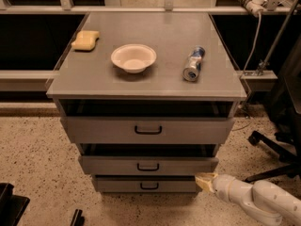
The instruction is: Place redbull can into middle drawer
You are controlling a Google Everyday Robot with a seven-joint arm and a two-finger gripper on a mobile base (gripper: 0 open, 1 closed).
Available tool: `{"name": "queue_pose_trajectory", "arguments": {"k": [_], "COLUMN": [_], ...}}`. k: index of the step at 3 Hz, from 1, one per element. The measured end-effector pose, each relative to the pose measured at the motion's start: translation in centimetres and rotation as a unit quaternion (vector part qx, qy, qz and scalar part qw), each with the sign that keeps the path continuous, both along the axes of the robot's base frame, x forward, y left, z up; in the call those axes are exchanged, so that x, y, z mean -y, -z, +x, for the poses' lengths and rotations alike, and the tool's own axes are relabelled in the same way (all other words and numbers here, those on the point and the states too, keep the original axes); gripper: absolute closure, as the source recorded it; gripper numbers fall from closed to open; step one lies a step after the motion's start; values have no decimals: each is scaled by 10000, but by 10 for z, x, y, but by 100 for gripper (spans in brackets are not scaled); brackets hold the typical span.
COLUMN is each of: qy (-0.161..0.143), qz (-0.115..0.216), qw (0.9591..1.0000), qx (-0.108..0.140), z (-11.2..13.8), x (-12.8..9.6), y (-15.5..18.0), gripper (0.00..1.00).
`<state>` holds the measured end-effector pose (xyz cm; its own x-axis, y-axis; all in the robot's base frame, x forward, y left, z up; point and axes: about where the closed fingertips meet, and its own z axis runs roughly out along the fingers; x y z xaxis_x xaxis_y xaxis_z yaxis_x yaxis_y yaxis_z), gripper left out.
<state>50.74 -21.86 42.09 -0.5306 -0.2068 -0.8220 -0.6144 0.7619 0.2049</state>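
The redbull can [193, 64] lies on its side on the grey cabinet top [164, 32], right of the white bowl, its shiny end toward me. The middle drawer [148, 165] is the second grey front, with a small dark handle, pulled out a little. My gripper [203, 181] is at the end of the white arm [256, 200] at the lower right. Its tan tip sits by the right end of the lowest drawer, just under the middle drawer's right corner. It holds nothing that I can see.
A white bowl [133, 57] and a yellow sponge [85, 40] sit on the cabinet top. The tall top drawer [148, 129] and the lowest drawer [148, 185] are also slightly out. An office chair base [275, 145] stands at the right. Speckled floor surrounds the cabinet.
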Motion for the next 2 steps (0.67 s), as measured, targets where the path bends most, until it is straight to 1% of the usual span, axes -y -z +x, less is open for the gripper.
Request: {"name": "queue_pose_trajectory", "arguments": {"k": [1,2], "qy": [-240,-240], "qz": [190,190], "qw": [9995,9995], "qx": [-32,-32], "z": [-8,-8], "x": [-10,-10], "y": [-5,-5], "gripper": [58,35]}}
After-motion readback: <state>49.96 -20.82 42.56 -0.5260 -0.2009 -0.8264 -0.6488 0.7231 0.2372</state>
